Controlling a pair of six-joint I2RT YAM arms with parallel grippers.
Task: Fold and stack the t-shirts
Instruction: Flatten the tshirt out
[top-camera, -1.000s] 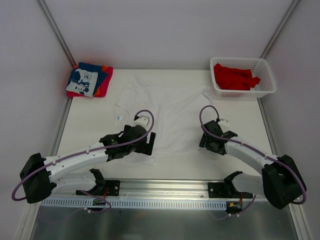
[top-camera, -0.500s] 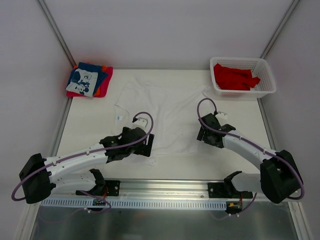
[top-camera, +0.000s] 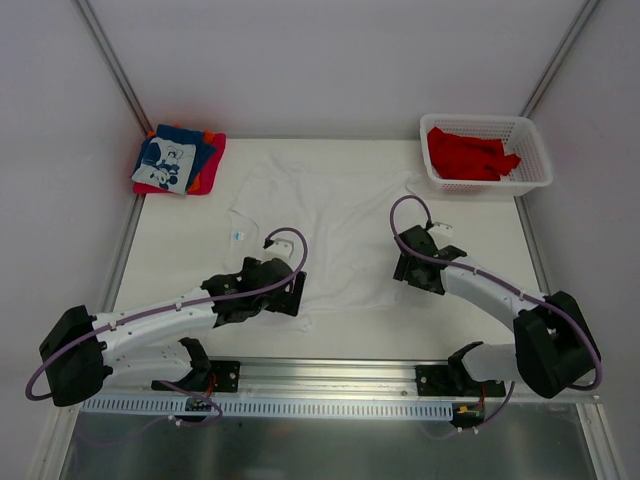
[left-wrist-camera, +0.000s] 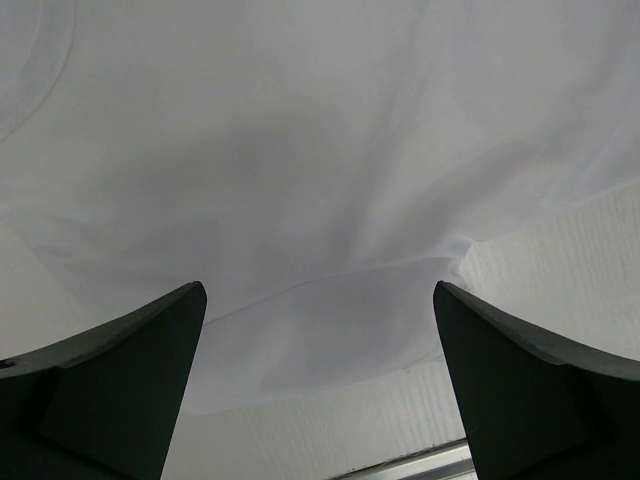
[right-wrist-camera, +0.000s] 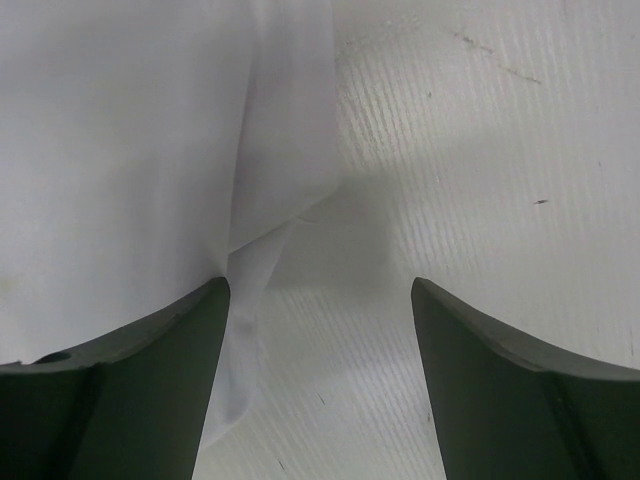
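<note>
White tabletop (top-camera: 180, 260), from above: your white t-shirt (top-camera: 330, 210) lies spread mid-table, folded t-shirts (top-camera: 178, 162) are stacked far left, and red t-shirts (top-camera: 465, 152) fill the basket (top-camera: 535, 165). The left gripper (top-camera: 294, 291) is over the white shirt's near sleeve and the right gripper (top-camera: 406, 265) is at its right edge. Left wrist: fingers (left-wrist-camera: 120, 380) wide apart, empty, sleeve between them. Right wrist: fingers (right-wrist-camera: 130, 380) spread, empty, straddling the cloth's edge.

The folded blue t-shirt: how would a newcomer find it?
Go to the far left corner of the table, opposite the white basket. There a stack of folded t-shirts lies; the blue t-shirt tops it, alone bearing a white print.
</note>
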